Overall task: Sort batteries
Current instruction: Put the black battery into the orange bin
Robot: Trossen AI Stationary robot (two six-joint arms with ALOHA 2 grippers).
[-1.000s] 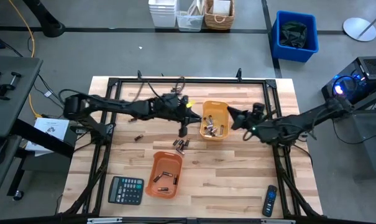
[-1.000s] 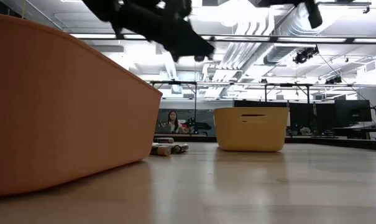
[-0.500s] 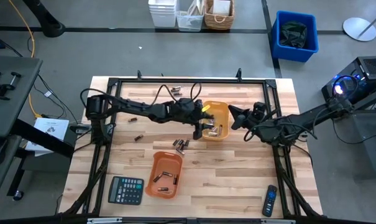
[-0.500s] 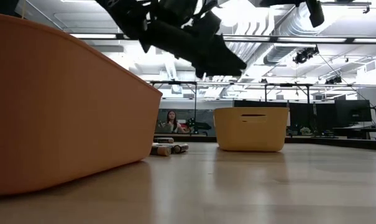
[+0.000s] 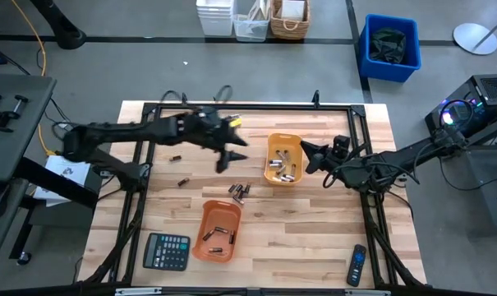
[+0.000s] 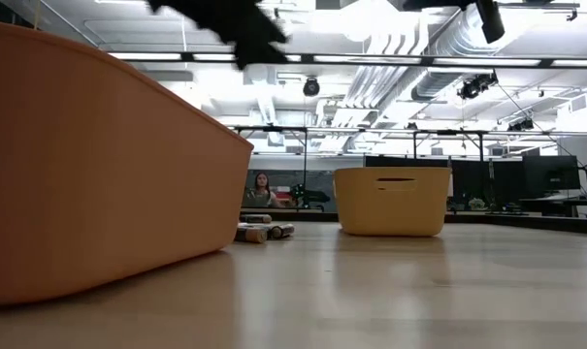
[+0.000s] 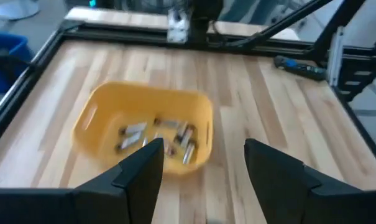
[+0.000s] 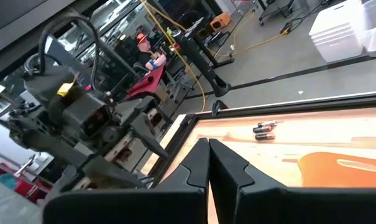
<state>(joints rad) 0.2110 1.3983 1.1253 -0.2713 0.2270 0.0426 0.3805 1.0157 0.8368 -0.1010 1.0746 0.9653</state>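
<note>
Batteries (image 7: 169,135) (perhaps seven) show in left wrist view; left gripper (image 7: 203,163) open; right gripper (image 8: 209,163) closed

Place: it was a robotics lab.
Ceiling: bare ducts (image 6: 409,58) and strip lights were visible.
Background: monitors (image 6: 540,174) stood on desks; a person (image 6: 262,189) sat far behind.
Floor: cables (image 5: 41,57) and storage bins (image 5: 389,45) lay around the wooden tabletop (image 5: 314,238).

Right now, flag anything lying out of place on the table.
Several batteries lie loose on the bare wood: a small cluster between the yellow tray and the orange tray, and singles further left. Neither tray is tipped.
</note>
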